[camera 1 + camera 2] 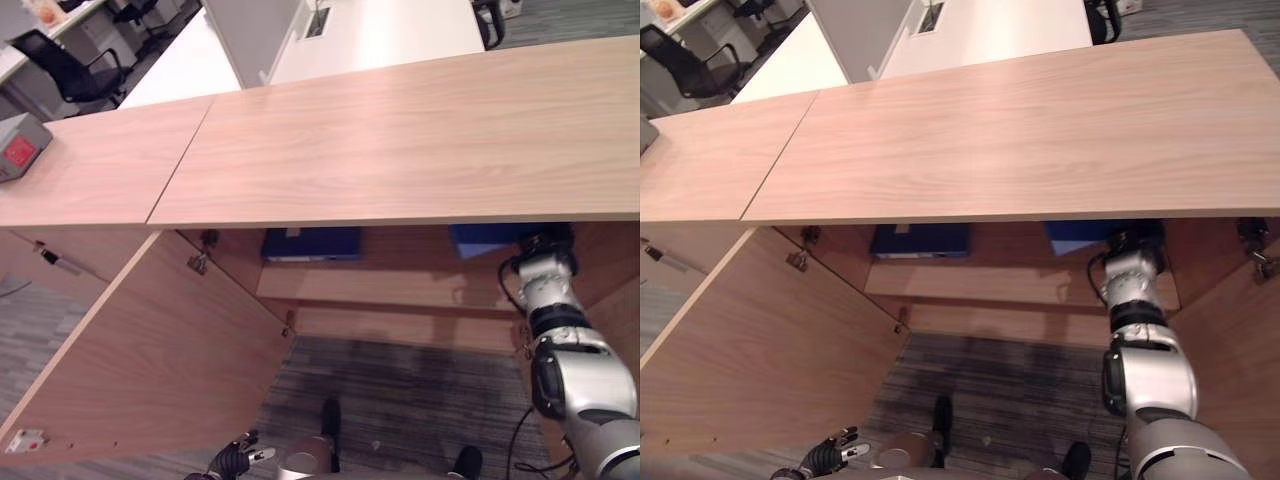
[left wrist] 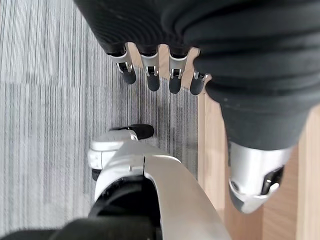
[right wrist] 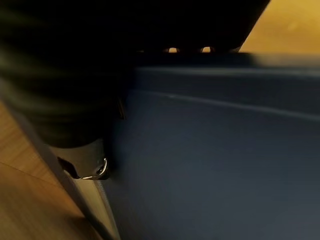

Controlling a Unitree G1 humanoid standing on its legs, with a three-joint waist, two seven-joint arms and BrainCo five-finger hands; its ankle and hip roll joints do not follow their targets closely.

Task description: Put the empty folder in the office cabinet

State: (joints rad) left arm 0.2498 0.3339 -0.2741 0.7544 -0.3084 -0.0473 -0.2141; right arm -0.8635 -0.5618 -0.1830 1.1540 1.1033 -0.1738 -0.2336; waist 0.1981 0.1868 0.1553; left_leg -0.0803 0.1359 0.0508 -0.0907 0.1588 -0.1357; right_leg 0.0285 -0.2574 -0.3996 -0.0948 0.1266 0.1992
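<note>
Grey box [image 1: 20, 146] with red label at countertop's left end; black office chair [image 1: 62, 68] beyond.

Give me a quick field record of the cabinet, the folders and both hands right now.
cabinet: light wooden office cabinet, left door swung open
folder on shelf: dark blue flat folder lying under the cabinet top
second folder: blue folder at the right arm's end, inside the cabinet
right hand: against the blue folder, fingers hidden
left hand: low over the grey striped carpet, fingers relaxed, holding nothing
</note>
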